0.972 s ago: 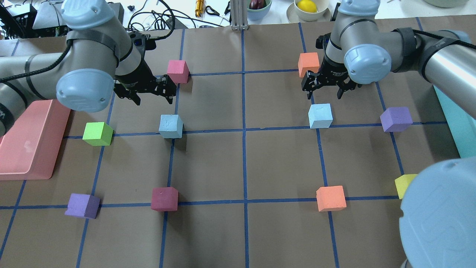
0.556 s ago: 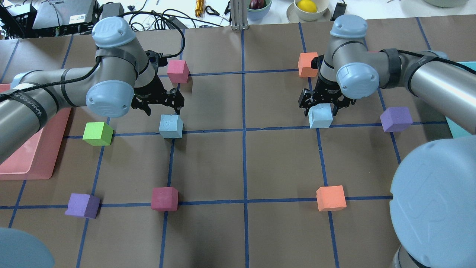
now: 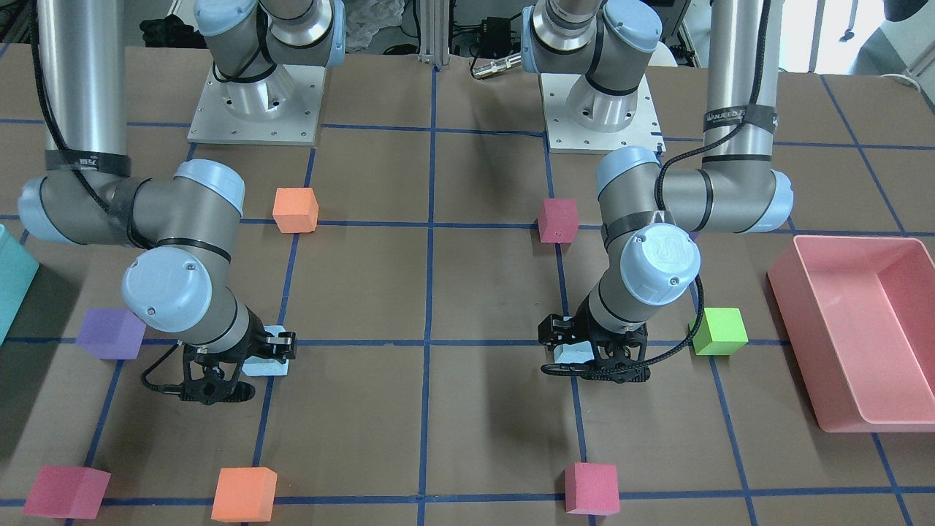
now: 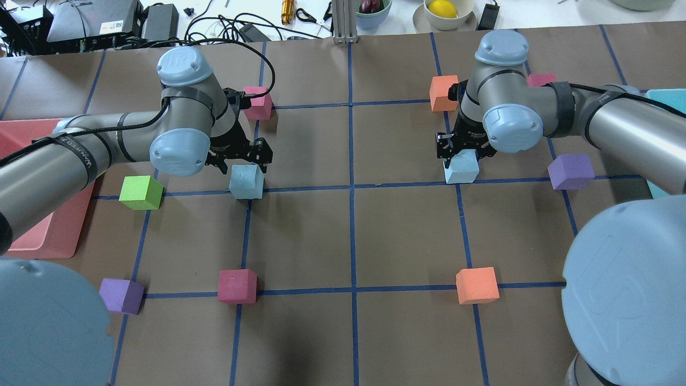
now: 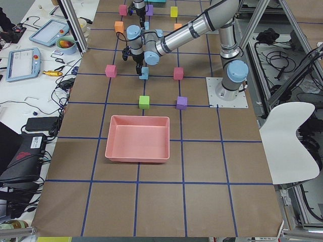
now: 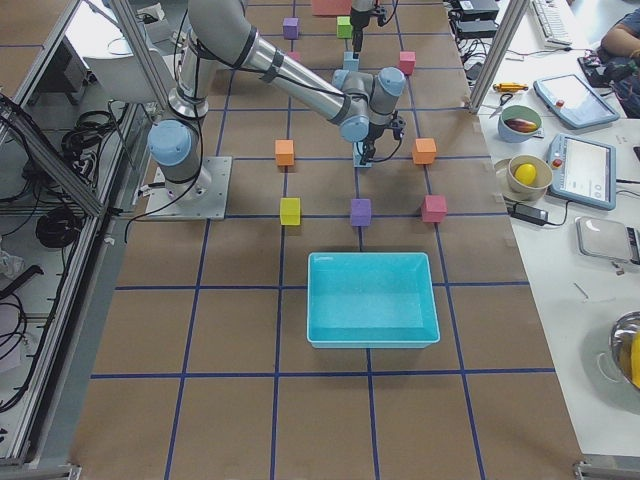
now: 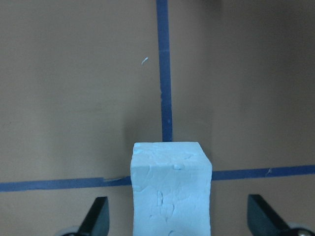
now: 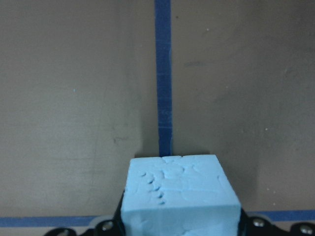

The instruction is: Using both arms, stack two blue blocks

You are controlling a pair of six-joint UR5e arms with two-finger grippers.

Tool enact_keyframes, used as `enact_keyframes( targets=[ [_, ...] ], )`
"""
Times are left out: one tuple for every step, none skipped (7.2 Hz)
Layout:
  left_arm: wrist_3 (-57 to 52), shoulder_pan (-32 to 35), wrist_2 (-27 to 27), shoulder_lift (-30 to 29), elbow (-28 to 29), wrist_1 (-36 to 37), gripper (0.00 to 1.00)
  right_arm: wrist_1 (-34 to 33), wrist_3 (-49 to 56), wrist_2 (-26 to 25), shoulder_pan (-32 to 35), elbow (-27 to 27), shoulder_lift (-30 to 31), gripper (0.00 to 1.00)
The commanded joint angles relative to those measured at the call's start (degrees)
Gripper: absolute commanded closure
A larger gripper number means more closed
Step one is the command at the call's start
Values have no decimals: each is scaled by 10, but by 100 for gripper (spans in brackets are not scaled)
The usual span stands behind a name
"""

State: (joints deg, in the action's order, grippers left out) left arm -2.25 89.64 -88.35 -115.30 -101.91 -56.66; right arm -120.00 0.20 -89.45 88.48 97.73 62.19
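Two pale sky-blue foam cubes sit on blue tape lines (image 4: 351,241) on the brown paper-covered table (image 4: 300,241): the black left gripper (image 4: 244,163) straddles the left-hand cube (image 4: 246,183), fingers spread clear, while the black right gripper (image 4: 462,155) is closing around the right-hand cube (image 4: 461,169). Left-arm strap (image 4: 69,153) reads "WANJEED"

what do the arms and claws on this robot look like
The left arm and right arm are both silver-grey tubes with rounded light-blue joint caps embossed with a UR logo. A black cable runs along each, held by black straps with white lettering. The left claw and right claw are black and two-fingered.
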Motion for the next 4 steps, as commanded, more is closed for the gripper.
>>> enact_keyframes(
  targets=[
    [1,0,0,-11,-15,4,0,17,-19,10,15,-28,14,100],
    [-2,0,0,-9,-16,21,9,25,-80,12,50,-37,15,100],
    [-2,0,0,-9,-18,28,50,19,-138,17,94,-39,15,100],
    [-1,0,0,-5,-17,30,93,14,-177,44,126,-44,13,100]
  ],
)
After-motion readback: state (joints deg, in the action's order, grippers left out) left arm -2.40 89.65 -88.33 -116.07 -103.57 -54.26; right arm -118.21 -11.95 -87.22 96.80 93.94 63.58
